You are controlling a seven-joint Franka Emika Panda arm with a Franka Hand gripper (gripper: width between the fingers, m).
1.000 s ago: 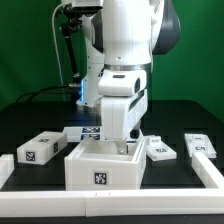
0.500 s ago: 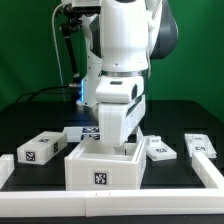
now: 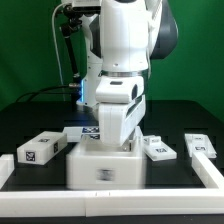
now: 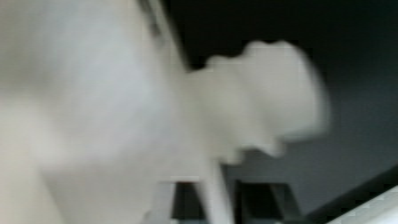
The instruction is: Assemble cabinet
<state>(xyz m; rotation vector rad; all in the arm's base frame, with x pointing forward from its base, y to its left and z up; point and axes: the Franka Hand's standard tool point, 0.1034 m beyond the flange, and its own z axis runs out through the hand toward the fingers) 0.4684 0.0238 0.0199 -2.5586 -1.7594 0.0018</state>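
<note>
The white cabinet body [image 3: 105,167] stands open-topped near the front rail, and its front tag is blurred. My gripper [image 3: 122,146] reaches down into it at the side on the exterior view's right. In the wrist view, which is blurred, the gripper [image 4: 222,205] has its two dark fingers [image 4: 185,205] on either side of a thin white wall of the cabinet body [image 4: 80,110], closing on it. Smaller tagged white blocks lie to the exterior view's left [image 3: 40,150] and right [image 3: 158,148], with one more at the far right [image 3: 203,147].
The marker board [image 3: 84,132] lies behind the body, partly hidden by the arm. A low white rail [image 3: 110,196] borders the black table at the front and on both sides. A blurred white shape [image 4: 267,95] shows in the wrist view.
The arm shifted slightly to the exterior view's left a second ago. The cabinet body now shows motion blur and its front tag sits a little higher, so it is moving as the gripper closes.
</note>
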